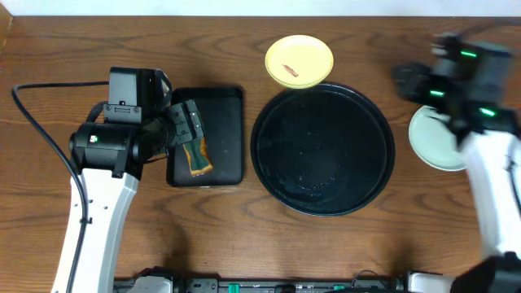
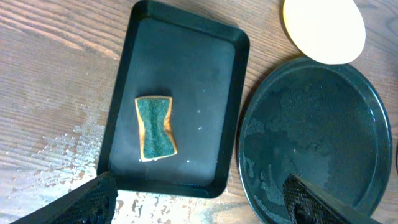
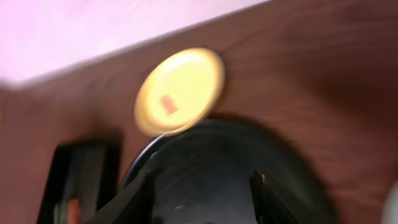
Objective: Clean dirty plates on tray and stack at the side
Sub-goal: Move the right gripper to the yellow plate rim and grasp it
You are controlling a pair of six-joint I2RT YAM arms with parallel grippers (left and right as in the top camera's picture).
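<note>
The round black tray (image 1: pixel 322 148) lies at the table's middle with no plate on it; its wet floor shows in the left wrist view (image 2: pixel 317 137) and the right wrist view (image 3: pixel 211 162). A pale yellow plate (image 1: pixel 299 60) with a reddish smear rests at the tray's far rim (image 2: pixel 323 28) (image 3: pixel 180 90). A pale mint plate (image 1: pixel 433 140) lies right of the tray, partly under my right arm. My right gripper (image 1: pixel 411 81) (image 3: pixel 199 199) hangs open and blurred above the tray's far right, holding nothing. Over the rectangular tray my left gripper (image 1: pixel 186 122) (image 2: pixel 199 202) is open and holds nothing.
A rectangular black tray (image 1: pixel 220 106) (image 2: pixel 180 74) sits left of the round one with a green and orange sponge (image 1: pixel 198 157) (image 2: pixel 155 127) on it. Water spots mark the wood near its front left corner (image 2: pixel 74 149). A black cable (image 1: pixel 32 122) runs at the left.
</note>
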